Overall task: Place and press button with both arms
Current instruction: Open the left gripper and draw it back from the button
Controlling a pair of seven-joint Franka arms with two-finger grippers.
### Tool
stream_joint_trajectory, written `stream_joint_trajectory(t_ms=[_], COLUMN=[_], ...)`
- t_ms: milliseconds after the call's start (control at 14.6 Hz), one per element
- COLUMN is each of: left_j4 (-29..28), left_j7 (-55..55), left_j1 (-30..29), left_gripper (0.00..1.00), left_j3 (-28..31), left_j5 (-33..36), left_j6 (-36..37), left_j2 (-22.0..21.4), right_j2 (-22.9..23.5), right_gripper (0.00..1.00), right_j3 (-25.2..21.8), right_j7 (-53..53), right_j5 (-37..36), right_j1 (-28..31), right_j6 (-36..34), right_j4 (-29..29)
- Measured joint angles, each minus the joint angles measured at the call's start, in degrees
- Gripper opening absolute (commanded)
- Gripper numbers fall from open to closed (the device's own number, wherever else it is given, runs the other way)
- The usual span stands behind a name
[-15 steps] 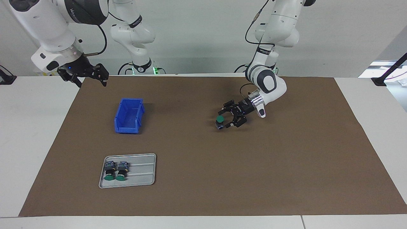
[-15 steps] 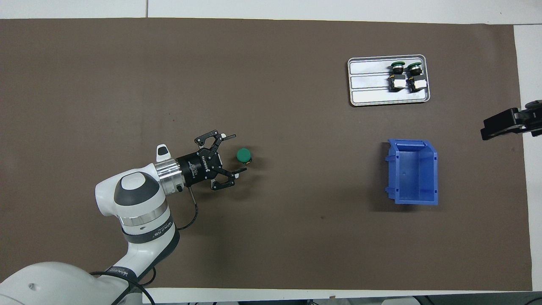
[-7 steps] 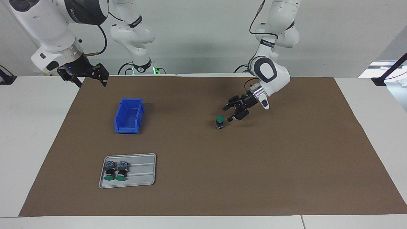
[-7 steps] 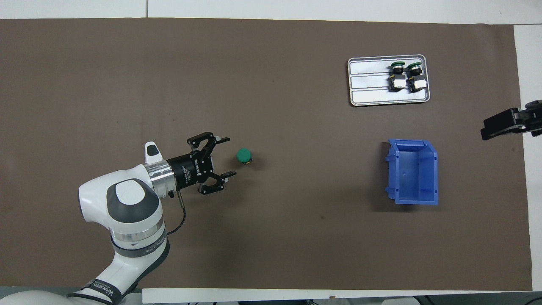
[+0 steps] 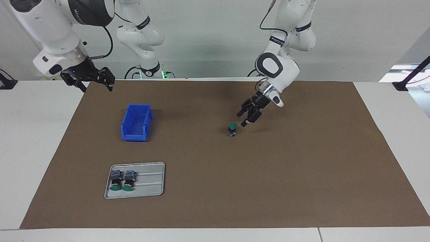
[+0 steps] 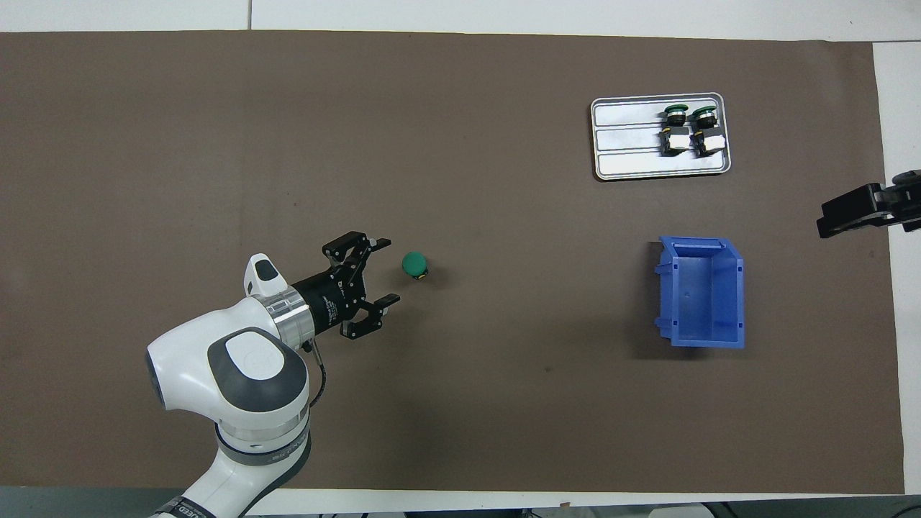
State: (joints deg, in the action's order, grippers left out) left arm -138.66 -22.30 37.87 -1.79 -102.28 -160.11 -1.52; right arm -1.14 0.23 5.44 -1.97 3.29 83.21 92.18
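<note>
Since the earlier frame your left end effector [image 5: 244, 118] has drawn back and risen off the button [image 5: 231, 129], which now stands upright on the surface just beside and below its spread, empty fingertips. Your right end effector [image 5: 90, 79] waits released over the surface's edge, off to the side of the blue bin [image 5: 136, 122]. Expect the button to be light, rigid and top-heavy; I judge it tips easily. Grip the blocky body, not the smooth round cap, and press straight down.
</note>
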Motion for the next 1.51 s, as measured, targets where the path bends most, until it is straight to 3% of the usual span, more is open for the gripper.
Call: stream_joint_trajectory(t_ms=[1163, 1300, 1506], left_j4=[0.12, 0.57, 3.12], left_j7=[-0.32, -0.41, -2.85], left_j1=[-0.63, -2.25, -6.82], left_gripper=[1.00, 1.00, 1.00], left_j3=[0.63, 0.68, 0.79], left_j5=[30.00, 36.47, 45.99], left_j6=[-0.67, 2.10, 13.45], left_j2=[-2.54, -2.80, -3.26], right_j2=[0.00, 0.00, 0.00], right_gripper=[0.99, 0.99, 0.99], right_j3=[0.00, 0.00, 0.00], right_j7=[0.00, 0.00, 0.00], right_j5=[0.00, 0.00, 0.00], right_j1=[0.00, 0.00, 0.00], right_j6=[0.00, 0.00, 0.00], right_j4=[0.00, 0.00, 0.00])
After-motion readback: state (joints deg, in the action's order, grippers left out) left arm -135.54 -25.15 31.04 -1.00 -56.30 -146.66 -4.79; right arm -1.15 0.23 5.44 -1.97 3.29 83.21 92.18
